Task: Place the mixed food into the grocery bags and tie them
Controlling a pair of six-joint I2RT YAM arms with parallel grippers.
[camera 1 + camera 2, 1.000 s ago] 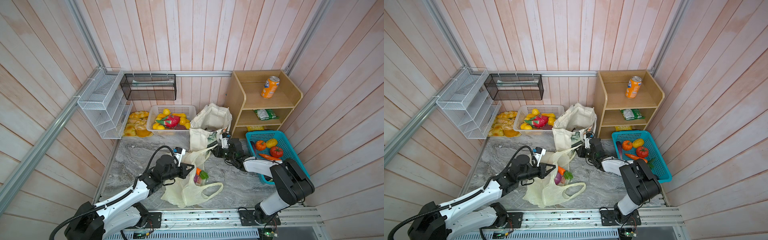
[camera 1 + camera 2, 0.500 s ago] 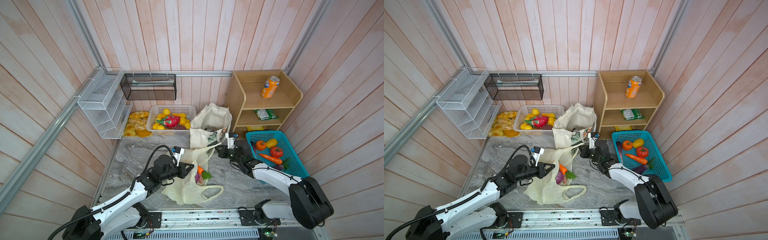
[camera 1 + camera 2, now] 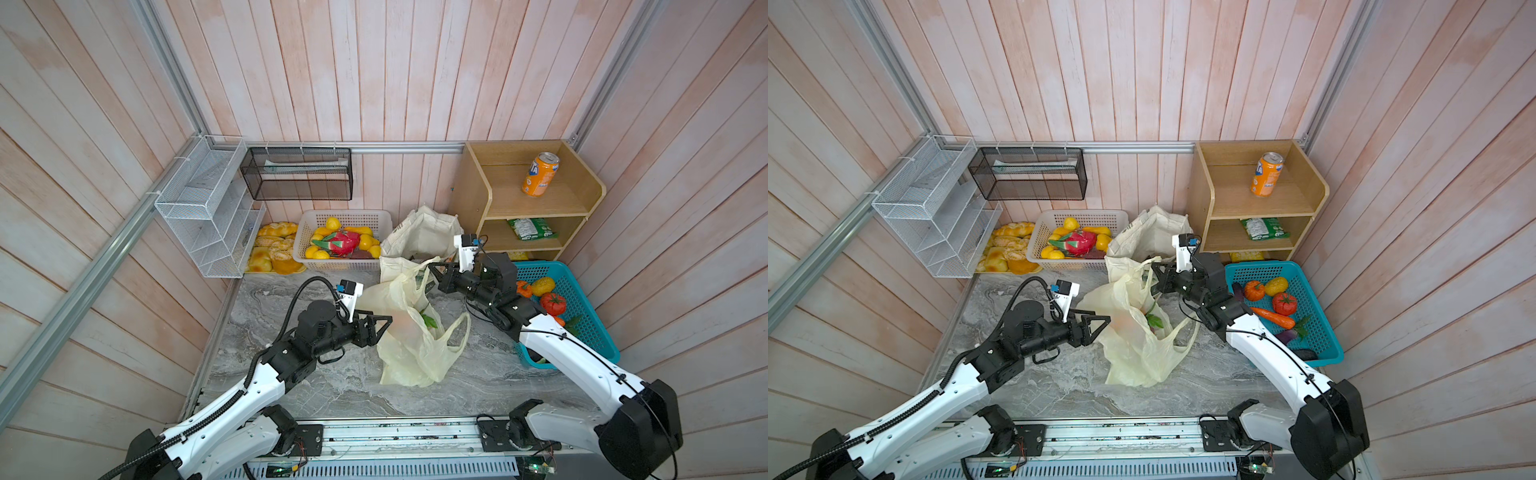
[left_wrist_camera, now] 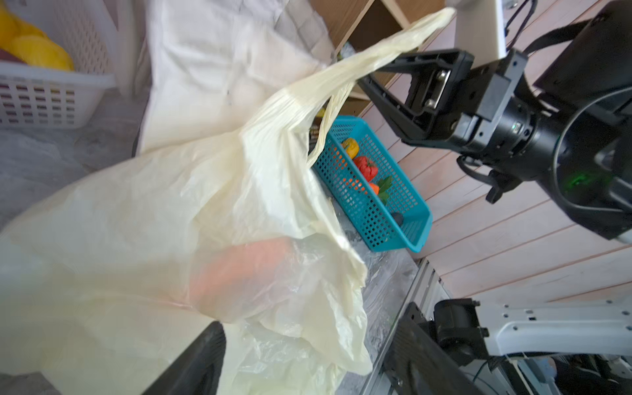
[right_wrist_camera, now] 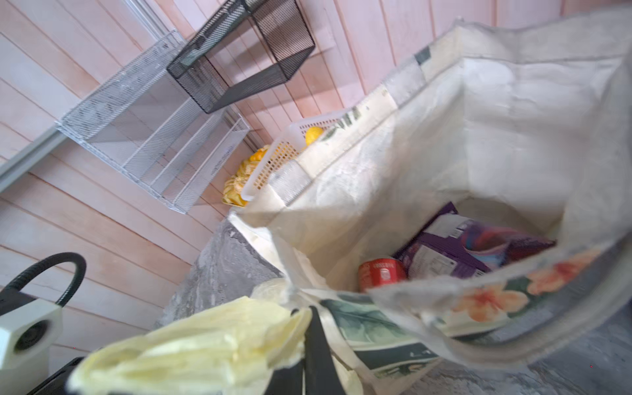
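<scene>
Left fingers (image 3: 384,321) spread wide beside the plastic bag (image 3: 409,353); right fingers (image 3: 435,272) clamped on its raised handle (image 4: 376,58).

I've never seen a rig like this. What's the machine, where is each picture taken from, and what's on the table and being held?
Two robot arms stand at the front of a marble table. Two pictures look down from overhead, nearly the same view; the other two come from a camera on each arm's wrist. Each arm ends in a two-fingered pincer. The right pincer is shut on a handle of the pale-yellow plastic bag; the left pincer is open beside that bag, holding nothing. An orange item shows through the plastic. Behind is a canvas tote; the right wrist view shows a red can and a purple packet inside it. Around them: a blue basket of vegetables, a white basket of fruit, a wooden shelf.
</scene>
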